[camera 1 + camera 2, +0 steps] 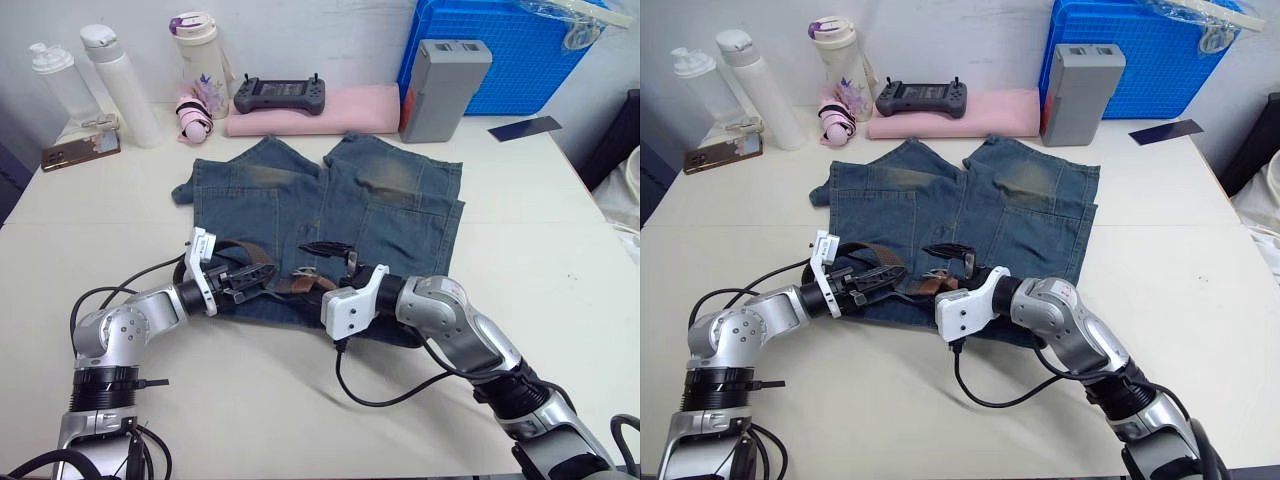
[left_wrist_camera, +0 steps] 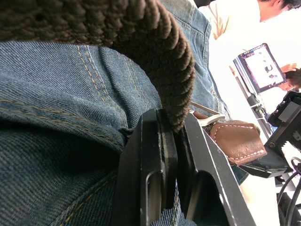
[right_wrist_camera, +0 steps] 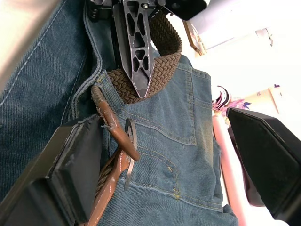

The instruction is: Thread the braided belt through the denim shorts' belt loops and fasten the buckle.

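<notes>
Denim first: the denim shorts [image 1: 330, 215] lie flat mid-table, waistband toward us, with the braided belt [image 1: 255, 262] curving along that waistband. We judge we are mid-threading. Our left gripper [image 1: 243, 281] pinches the woven strap. Our right gripper [image 1: 330, 252] stands wide open above the tan end and the buckle [image 3: 129, 136]. Next we need the belt end guided under a loop; which loop, we cannot tell.

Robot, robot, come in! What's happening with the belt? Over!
Left gripper shut on the braided belt. Right gripper open around the buckle. Belt lies on the denim shorts, unfastened. Nothing in the way.
</notes>
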